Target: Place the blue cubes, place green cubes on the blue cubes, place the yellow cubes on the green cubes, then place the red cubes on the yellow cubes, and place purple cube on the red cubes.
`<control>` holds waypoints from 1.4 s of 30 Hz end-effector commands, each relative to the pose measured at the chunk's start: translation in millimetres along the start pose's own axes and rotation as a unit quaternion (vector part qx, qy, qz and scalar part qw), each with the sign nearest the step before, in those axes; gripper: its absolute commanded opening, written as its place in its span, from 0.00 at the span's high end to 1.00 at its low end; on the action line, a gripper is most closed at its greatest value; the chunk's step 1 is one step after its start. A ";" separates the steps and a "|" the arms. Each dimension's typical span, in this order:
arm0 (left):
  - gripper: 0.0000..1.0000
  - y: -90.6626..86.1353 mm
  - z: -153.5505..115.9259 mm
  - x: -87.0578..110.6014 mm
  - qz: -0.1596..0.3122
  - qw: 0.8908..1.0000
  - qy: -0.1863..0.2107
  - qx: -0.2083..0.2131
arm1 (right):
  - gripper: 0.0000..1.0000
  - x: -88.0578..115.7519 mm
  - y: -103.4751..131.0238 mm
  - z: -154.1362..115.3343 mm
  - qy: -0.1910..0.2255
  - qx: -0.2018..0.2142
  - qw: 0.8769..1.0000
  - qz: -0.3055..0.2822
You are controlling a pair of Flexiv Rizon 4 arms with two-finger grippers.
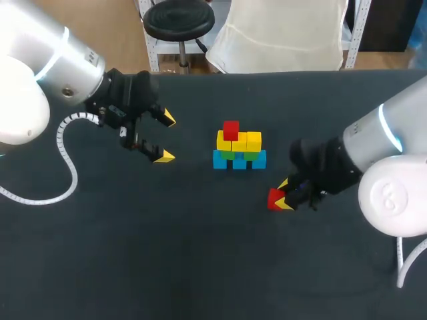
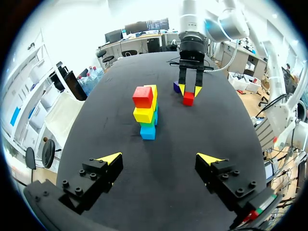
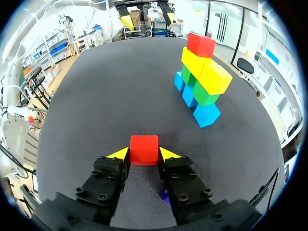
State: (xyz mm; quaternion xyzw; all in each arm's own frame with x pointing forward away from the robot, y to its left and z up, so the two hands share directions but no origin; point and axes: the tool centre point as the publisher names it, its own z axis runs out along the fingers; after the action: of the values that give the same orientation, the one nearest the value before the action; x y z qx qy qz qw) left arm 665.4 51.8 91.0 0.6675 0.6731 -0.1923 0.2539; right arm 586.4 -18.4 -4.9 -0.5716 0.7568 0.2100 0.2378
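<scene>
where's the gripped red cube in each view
Head view: red cube in the right gripper, right of the cube stack.
Left wrist view: red cube past the cube stack, in the right gripper.
Right wrist view: red cube in the right gripper.
Shared landmark: cube stack.

Bright, even light from overhead. Stack of cubes [image 1: 239, 148]: top faces brightest, side faces duller. Shadows at stack's foot soft, barely visible on matte dark table [image 1: 200, 267]. Left of stack, left arm [image 1: 40, 67] shell glares near white; right of stack, right arm [image 1: 393, 193] shows same sheen. Red cube [image 3: 144, 149] pinched in right gripper [image 3: 144, 155] is vivid and evenly lit.
</scene>
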 end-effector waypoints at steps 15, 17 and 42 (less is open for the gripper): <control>0.00 0.4 0.0 1.0 0.001 1.000 -0.001 0.000 | 1.00 -49.2 -31.7 -48.5 0.053 -0.058 0.995 -0.059; 0.00 0.4 0.0 1.0 0.001 1.000 -0.001 0.000 | 1.00 -57.0 -38.1 -54.1 0.055 -0.058 0.995 -0.067; 0.00 0.4 0.0 1.0 0.001 1.000 -0.001 0.000 | 1.00 -112.5 -81.1 -51.8 0.027 -0.047 0.995 -0.085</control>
State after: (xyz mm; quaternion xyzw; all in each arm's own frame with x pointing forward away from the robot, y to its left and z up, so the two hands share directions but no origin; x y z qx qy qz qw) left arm 665.4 51.8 91.0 0.6674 0.6731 -0.1923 0.2539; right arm 679.0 12.7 105.1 -0.6487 0.7038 0.2024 0.2070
